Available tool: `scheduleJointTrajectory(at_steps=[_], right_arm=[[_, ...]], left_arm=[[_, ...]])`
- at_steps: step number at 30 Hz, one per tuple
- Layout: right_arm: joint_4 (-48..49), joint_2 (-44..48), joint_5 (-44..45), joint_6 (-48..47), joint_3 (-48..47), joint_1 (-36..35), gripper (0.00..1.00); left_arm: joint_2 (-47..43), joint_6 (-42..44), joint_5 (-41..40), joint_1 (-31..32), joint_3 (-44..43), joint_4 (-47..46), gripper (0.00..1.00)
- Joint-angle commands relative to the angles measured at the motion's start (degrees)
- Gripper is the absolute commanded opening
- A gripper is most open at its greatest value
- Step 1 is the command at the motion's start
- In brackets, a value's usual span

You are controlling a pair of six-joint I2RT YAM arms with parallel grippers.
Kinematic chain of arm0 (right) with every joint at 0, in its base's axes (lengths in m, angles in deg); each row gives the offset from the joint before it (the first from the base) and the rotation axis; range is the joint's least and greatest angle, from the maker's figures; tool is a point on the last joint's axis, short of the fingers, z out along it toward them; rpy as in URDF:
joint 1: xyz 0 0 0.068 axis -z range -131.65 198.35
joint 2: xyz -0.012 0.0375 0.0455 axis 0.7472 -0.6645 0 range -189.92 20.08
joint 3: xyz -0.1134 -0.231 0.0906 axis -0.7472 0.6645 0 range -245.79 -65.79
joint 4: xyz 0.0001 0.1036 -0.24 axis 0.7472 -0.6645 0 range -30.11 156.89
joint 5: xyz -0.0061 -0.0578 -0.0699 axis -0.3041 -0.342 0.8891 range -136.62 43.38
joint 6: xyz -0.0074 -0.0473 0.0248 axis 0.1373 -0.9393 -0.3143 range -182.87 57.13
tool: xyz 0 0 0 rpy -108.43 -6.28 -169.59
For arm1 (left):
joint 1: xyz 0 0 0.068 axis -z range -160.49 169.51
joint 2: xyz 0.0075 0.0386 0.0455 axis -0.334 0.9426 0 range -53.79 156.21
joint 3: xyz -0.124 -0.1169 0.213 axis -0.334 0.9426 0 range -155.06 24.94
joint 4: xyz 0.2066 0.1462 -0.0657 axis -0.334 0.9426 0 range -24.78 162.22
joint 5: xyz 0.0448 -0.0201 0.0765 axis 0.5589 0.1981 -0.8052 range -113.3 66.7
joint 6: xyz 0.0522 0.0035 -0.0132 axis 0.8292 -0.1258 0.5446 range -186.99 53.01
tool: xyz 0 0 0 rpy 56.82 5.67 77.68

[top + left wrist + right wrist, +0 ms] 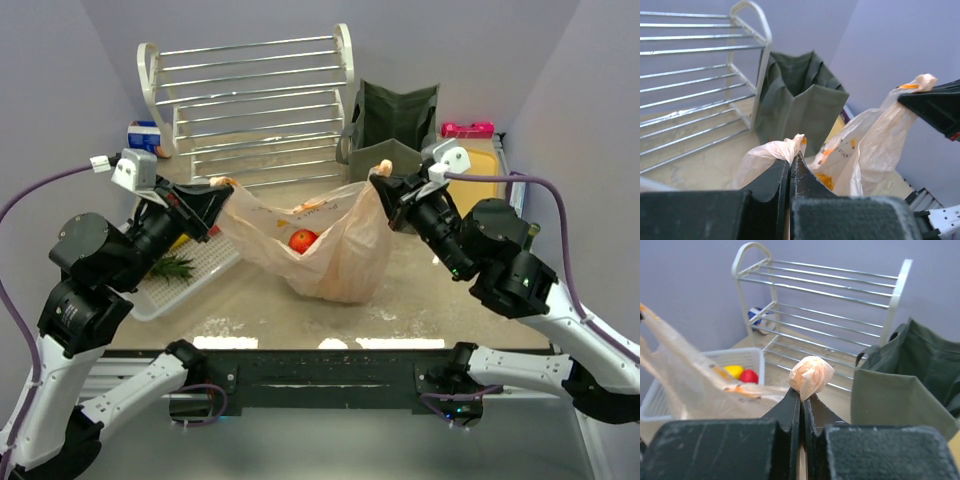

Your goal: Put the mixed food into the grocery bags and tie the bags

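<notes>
The peach plastic bag (335, 250) hangs stretched between my two grippers above the table, with a red fruit (303, 240) inside. My left gripper (218, 186) is shut on the bag's left handle (790, 148). My right gripper (383, 172) is shut on the bag's right handle, bunched above the fingertips (811, 376). The olive-green tote (392, 125) stands open behind the bag, also in the left wrist view (802, 100) and right wrist view (910, 385). A yellow fruit (733, 371) and a red fruit (748, 376) lie in the white tray (755, 357).
A white slatted rack (262, 100) stands at the back. The white tray (205, 265) at the left holds a green sprig (172, 266). A blue packet (146, 135) lies at the back left. A pink object (468, 129) and yellow board (482, 175) lie at the right.
</notes>
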Motion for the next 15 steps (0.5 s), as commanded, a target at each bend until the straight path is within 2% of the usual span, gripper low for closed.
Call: scheduleJointTrajectory(at_steps=[1, 4, 7, 8, 11, 13, 14, 15], right_arm=[[0.46, -1.8, 4.82, -2.79, -1.19, 0.29, 0.0], [0.55, -2.67, 3.77, -1.73, 0.39, 1.87, 0.0], [0.47, -3.73, 0.09, 0.63, 3.29, 7.04, 0.0], [0.55, -4.08, -4.19, 0.64, 5.3, 11.24, 0.0], [2.22, -5.48, -9.22, 2.23, 8.47, 16.45, 0.0], [1.79, -7.06, -11.17, 1.43, 7.79, 17.08, 0.09], [0.83, -7.59, -13.96, 0.48, 6.73, 17.08, 0.34], [-1.45, -8.03, -15.21, -0.32, 5.42, 16.99, 0.51]], left_arm=[[1.51, -1.4, 2.72, -0.21, 0.42, -7.04, 0.0], [2.04, -1.4, 1.4, -0.3, 4.28, -7.74, 0.0], [2.92, -1.31, -0.09, -0.3, 8.5, -8.53, 0.0], [3.35, -1.14, -0.1, -0.3, 9.65, -9.75, 0.0], [4.58, -0.61, -1.5, -0.3, 13.17, -11.95, 0.0], [5.29, 0.79, -0.54, -0.39, 15.1, -13.62, 0.0], [6.25, 1.41, 0.77, -0.3, 15.46, -14.94, 0.0], [6.69, 2.28, 1.39, -0.39, 15.64, -15.3, 0.0]])
